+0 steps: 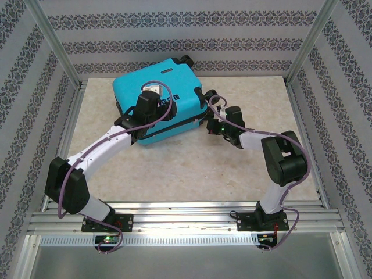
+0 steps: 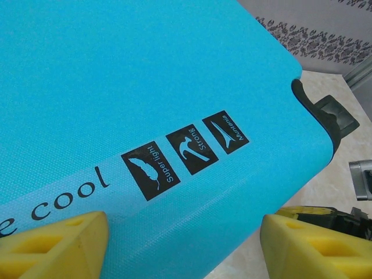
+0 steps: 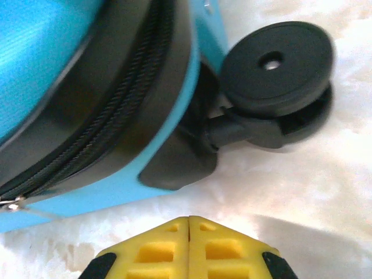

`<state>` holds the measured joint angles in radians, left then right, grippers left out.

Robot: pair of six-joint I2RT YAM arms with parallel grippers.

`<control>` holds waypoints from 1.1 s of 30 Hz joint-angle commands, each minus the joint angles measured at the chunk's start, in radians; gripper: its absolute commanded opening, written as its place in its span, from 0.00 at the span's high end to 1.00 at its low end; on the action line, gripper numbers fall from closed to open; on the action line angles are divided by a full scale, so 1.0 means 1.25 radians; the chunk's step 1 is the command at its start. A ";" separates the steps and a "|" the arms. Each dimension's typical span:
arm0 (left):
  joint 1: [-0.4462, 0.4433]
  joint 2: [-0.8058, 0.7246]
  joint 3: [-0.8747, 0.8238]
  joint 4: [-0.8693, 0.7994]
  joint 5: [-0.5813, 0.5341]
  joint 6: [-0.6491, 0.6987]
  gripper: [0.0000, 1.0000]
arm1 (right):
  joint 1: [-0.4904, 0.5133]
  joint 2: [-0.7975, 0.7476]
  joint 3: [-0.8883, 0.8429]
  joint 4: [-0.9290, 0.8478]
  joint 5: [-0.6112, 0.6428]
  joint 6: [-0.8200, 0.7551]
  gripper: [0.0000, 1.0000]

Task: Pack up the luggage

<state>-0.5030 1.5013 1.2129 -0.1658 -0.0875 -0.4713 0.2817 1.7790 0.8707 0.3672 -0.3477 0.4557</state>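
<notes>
Small turquoise hard-shell suitcase (image 1: 168, 81) lies lid-up on far centre of beige table (image 1: 174, 168). Left gripper (image 2: 183, 247) hovers over shell, jaws spread, likely to steady lid. Right gripper (image 3: 189, 241), jaws pressed together and empty, sits beside black caster wheel (image 3: 273, 64), probably bracing zipper side.

Patterned grey walls (image 1: 174, 43) enclose a beige marbled tabletop (image 1: 192, 168) with aluminium rails (image 1: 186, 212).

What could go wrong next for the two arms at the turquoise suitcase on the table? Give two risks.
1. The open left gripper hangs over the rounded edge of the smooth turquoise hard-shell suitcase; closing there, it might slip off the shell.
2. The shut right gripper sits near the black caster wheel and black zipper band; a push could roll or swivel the suitcase instead of working the zip.
</notes>
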 commanded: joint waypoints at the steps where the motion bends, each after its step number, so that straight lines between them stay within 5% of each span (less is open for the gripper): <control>1: 0.013 0.000 -0.037 -0.081 -0.047 -0.019 0.30 | -0.006 -0.019 0.002 0.059 -0.033 0.008 1.00; 4: 0.013 -0.008 -0.040 -0.068 -0.027 -0.011 0.30 | 0.002 -0.026 -0.010 0.115 -0.152 -0.046 1.00; 16: 0.013 -0.030 -0.027 -0.075 0.003 0.000 0.30 | 0.030 -0.076 -0.059 0.066 -0.147 -0.182 0.65; 33: 0.010 -0.030 0.017 -0.131 0.032 -0.007 0.31 | 0.062 0.034 0.089 -0.015 -0.123 -0.250 0.58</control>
<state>-0.4957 1.4712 1.2179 -0.2356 -0.0601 -0.4709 0.3450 1.7950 0.9508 0.3668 -0.5140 0.1783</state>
